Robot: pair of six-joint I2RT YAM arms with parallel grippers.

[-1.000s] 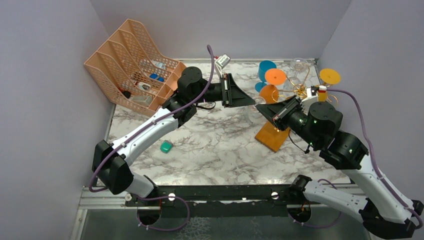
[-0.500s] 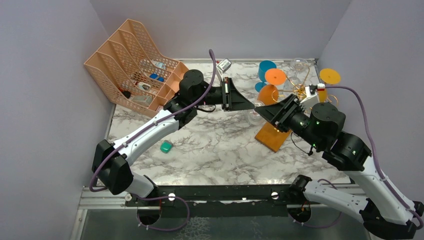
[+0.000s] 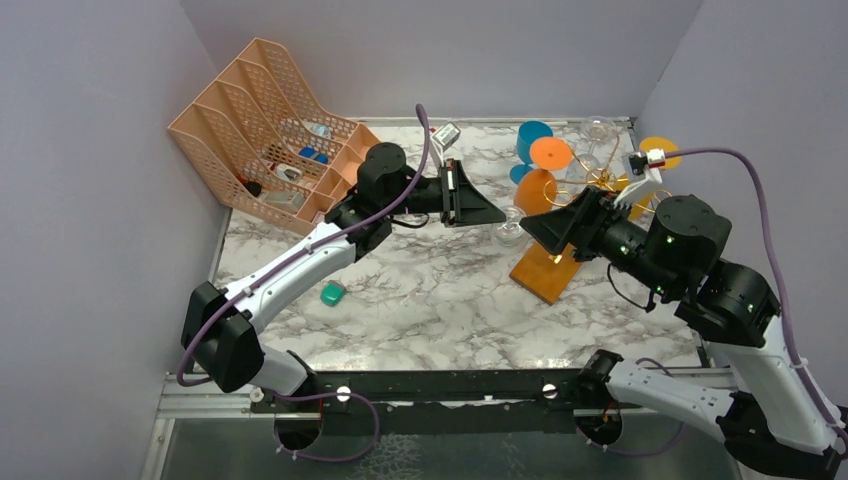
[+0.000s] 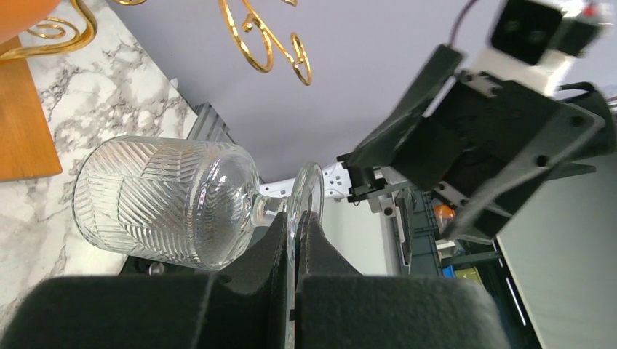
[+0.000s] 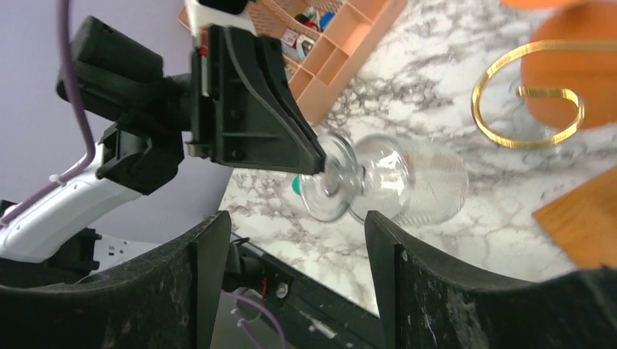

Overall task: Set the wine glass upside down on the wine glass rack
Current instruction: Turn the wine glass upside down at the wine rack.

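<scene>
The wine glass [image 3: 514, 226] is clear with a ribbed bowl [image 4: 167, 200] and is held upside down in the air, above the marble and left of the rack. My left gripper [image 3: 498, 214] is shut on the thin foot disc [image 4: 304, 196], its jaws pressed flat on either face of it. In the right wrist view the left gripper [image 5: 255, 109] holds the glass [image 5: 407, 182] by that foot. My right gripper [image 3: 528, 223] stands open just right of the glass with nothing between its fingertips [image 5: 295, 218]. The wine glass rack [image 3: 600, 180] has gold spiral arms [image 4: 273, 51] on an orange-brown wooden base [image 3: 545, 270].
Blue [image 3: 533, 135], orange [image 3: 551, 153] and yellow [image 3: 660, 152] glasses hang on the rack, with a clear one [image 3: 600, 128] behind. A peach mesh file organiser [image 3: 265, 130] stands at the back left. A small teal object [image 3: 333, 293] lies on the marble.
My left gripper has shut on the glass's foot. My right gripper has opened, let go of the glass and drawn back to the right.
</scene>
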